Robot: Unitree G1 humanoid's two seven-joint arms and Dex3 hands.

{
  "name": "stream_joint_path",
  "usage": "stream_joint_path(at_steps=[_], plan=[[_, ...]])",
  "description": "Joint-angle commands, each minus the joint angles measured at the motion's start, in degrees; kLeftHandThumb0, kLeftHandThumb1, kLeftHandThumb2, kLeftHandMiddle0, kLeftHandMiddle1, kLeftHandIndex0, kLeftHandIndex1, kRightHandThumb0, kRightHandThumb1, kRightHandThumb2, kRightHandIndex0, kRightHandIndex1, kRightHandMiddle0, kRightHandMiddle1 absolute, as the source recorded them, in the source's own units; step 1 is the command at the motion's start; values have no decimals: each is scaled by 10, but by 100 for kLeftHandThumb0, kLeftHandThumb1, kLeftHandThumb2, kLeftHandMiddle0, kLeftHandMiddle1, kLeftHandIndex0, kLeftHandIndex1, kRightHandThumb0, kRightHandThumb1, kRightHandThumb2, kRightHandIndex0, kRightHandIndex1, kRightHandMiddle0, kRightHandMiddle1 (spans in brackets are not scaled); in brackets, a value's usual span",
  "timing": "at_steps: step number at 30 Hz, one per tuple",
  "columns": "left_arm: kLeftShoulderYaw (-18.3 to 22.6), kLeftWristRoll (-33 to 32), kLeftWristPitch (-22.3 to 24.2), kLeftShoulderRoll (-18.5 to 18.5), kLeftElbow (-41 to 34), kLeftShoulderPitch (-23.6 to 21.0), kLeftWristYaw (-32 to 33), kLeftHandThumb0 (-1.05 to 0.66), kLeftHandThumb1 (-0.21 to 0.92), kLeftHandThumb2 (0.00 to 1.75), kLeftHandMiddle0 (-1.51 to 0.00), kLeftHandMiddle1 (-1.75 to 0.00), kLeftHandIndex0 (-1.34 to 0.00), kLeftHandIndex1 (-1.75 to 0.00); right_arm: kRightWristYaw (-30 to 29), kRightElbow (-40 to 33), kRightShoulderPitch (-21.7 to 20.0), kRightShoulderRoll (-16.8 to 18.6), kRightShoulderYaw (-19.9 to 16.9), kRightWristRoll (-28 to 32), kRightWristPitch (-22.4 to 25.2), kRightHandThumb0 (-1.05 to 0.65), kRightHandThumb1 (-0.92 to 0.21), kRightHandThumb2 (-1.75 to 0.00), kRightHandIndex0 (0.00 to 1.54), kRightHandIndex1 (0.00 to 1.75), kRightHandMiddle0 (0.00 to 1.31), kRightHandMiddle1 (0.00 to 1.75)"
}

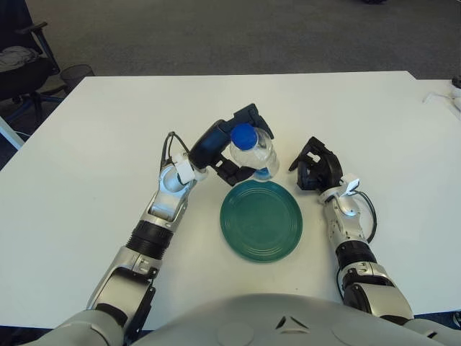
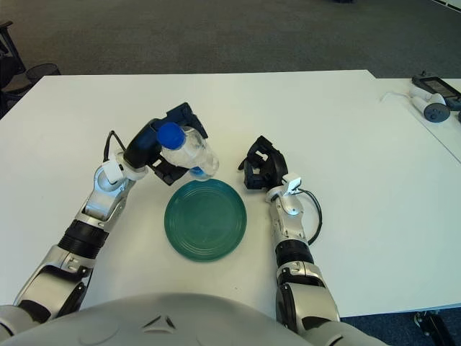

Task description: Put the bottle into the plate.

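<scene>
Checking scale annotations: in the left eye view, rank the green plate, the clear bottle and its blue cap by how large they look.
1. Round green plate.
2. Clear plastic bottle, held above the table by the left hand, so it is nearer the camera and looks bigger than it is.
3. Blue screw cap.

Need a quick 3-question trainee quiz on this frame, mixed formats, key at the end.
1. True or false: the bottle already lies flat in the green plate.
2. Which hand grips the bottle: A) left hand B) right hand C) neither
3. Fill in: the bottle's cap is coloured ____.

Key: 1 false, it is held above the plate's far rim. 2 A; the right hand shows idle, right of the plate. 3 blue.
</scene>
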Motion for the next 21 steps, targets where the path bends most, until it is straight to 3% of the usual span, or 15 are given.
stream_joint_path(at_steps=[1, 9, 13, 17, 21], plan=[[-7, 4, 12, 6, -1, -5, -24, -49, 25, 139, -115, -175, -66, -175, 0, 75, 76, 40, 6, 7, 42, 0, -24, -132, 75, 150, 47, 175], [-14, 50, -16, 29, 24, -31, -64, -49, 25, 139, -115, -175, -65, -175, -3, 86, 71, 40, 8, 3, 32, 0, -25, -133, 73, 154, 46, 175], [-17, 134, -82, 40, 53, -32, -40, -49, 26, 138, -115, -175, -65, -175, -2, 90, 69, 40, 7, 4, 32, 0, -25, -133, 73, 154, 46, 175], [-19, 240, -163, 52, 101, -62, 5, -48, 27, 137, -113, -175, -64, -175, -2, 94, 66, 41, 5, 7, 35, 0, -26, -131, 73, 149, 48, 175], [-17, 307, -211, 53, 137, -84, 50, -48, 28, 136, -111, -175, -64, -175, -1, 98, 64, 41, 4, 8, 34, 0, -26, -129, 74, 145, 49, 175]])
